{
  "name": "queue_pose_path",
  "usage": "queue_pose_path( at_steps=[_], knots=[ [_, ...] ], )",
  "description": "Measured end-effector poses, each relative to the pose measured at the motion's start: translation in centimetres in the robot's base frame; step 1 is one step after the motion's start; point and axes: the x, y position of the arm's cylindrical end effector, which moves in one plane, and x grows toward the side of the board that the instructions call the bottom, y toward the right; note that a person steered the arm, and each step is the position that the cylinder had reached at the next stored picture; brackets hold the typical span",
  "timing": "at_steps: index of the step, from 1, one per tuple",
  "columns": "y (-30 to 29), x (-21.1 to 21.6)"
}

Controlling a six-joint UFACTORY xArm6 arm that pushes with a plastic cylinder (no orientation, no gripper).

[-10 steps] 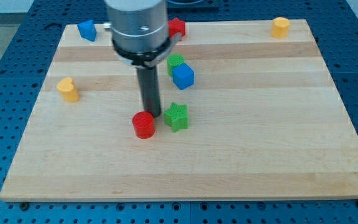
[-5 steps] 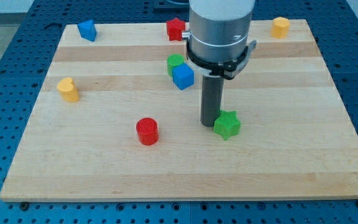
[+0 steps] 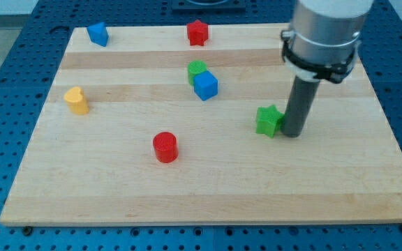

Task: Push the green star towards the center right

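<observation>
1. One green star (image 3: 269, 120) sits right of the frame's middle, and my tip (image 3: 292, 134) is planted just beside it on its right, touching or nearly so.
2. No claw on this rig, so nothing is clenched or released; only a bare rod that shoves.
3. My read: the star looks like small, stiff, light plastic, and it should slide easily on the smooth wooden bench (image 3: 208, 202). Its points could make it spin if struck off-centre.
4. There is no taking hold here. The place to press is its left face, square through the middle, and right now my tip is on the wrong side for that.
5. Well clear in the frame's left half: red cylinder (image 3: 165, 148), blue cube (image 3: 205, 86) against a green block (image 3: 196, 70), yellow block (image 3: 77, 100), blue block (image 3: 98, 33), red star (image 3: 197, 32).
</observation>
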Motion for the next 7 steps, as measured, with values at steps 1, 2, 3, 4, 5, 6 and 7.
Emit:
queue_pose_path(
  at_steps=[1, 2, 3, 4, 5, 6, 7],
  knots=[
    [-0.4, 2.5],
    [-4.8, 4.6],
    [-7.5, 2.8],
    [-6.4, -1.2],
    [-1.4, -2.4],
    [-0.8, -2.3],
    [-2.5, -0.4]
  ],
)
